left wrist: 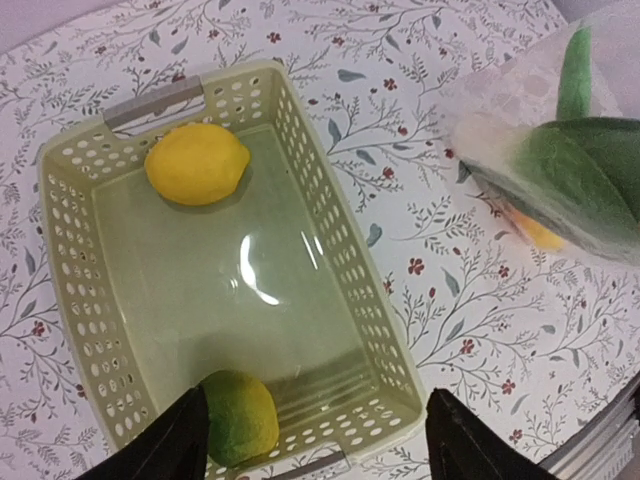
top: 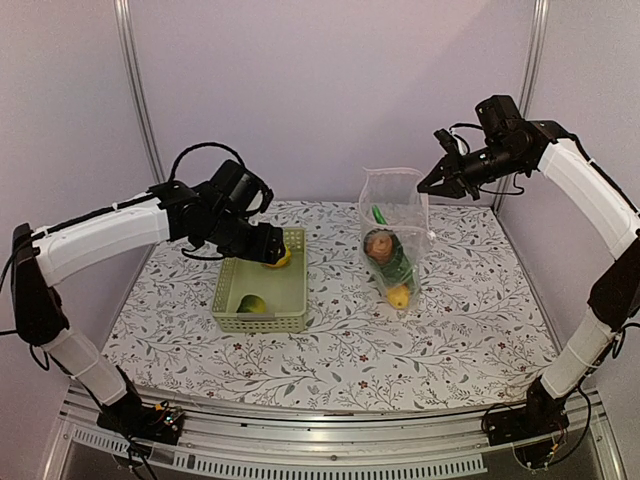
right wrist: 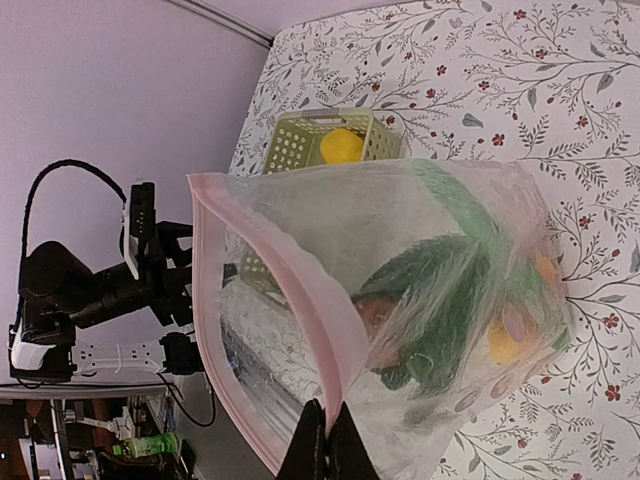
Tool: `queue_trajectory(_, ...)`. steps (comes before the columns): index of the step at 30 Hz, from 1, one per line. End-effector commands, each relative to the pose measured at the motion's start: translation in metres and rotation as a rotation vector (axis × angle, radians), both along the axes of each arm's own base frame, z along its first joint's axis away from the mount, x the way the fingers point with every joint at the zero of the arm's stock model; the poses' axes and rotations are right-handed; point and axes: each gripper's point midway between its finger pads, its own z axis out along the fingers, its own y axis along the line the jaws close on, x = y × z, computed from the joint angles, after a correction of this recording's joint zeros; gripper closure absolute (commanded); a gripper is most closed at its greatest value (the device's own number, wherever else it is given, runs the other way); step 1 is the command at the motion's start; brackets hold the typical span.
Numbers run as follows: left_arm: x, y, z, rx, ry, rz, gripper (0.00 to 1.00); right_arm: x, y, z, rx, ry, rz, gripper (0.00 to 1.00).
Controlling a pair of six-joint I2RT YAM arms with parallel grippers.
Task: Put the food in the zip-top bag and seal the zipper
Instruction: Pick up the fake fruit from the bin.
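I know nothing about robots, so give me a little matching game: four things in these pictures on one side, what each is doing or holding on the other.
1 left gripper
2 right gripper
3 basket
4 zip-top bag

A shut on the zipper
B holds a lemon and a mango
C open, over the basket
D held up, green vegetables inside

Pairs: 1-C, 2-A, 3-B, 4-D

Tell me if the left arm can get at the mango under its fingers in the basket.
Likely yes. The left gripper hangs open above the basket, and nothing covers that mango. It lies beside one finger, close to the end wall, so a shift seems needed.
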Motion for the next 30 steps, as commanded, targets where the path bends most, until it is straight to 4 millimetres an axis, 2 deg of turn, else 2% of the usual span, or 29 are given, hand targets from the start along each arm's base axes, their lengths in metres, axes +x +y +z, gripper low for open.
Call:
queue_trajectory(1,-0.024,0.030,-0.050,0.082,0.218,0.057,0.24,0.005,0.001,0.003,0.021,-0.015,-0.001,1.00)
queue_trajectory(5,-0.038,0.052,-0.088,0.155,0.395,0.135,0.24,0.003,0.001,0.002,0.028,-0.015,-0.007,1.00)
queue_trajectory(9,-0.042,0.062,-0.108,0.196,0.450,0.176,0.24,0.001,0.000,-0.001,0.037,-0.005,-0.015,1.00)
queue_trajectory(15,-0.031,0.061,-0.124,0.183,0.466,0.198,0.26,-0.001,-0.001,-0.003,0.038,-0.001,-0.021,1.00)
queue_trajectory(20,-0.035,0.053,-0.150,0.165,0.591,0.193,0.31,-0.003,-0.002,-0.006,0.039,0.004,-0.031,1.00)
queue_trajectory(25,-0.032,0.046,-0.155,0.165,0.610,0.172,0.38,-0.005,-0.004,-0.004,0.044,0.001,-0.042,1.00)
queue_trajectory(30,-0.025,0.042,-0.146,0.165,0.592,0.150,0.54,-0.006,-0.005,0.000,0.050,-0.005,-0.054,1.00)
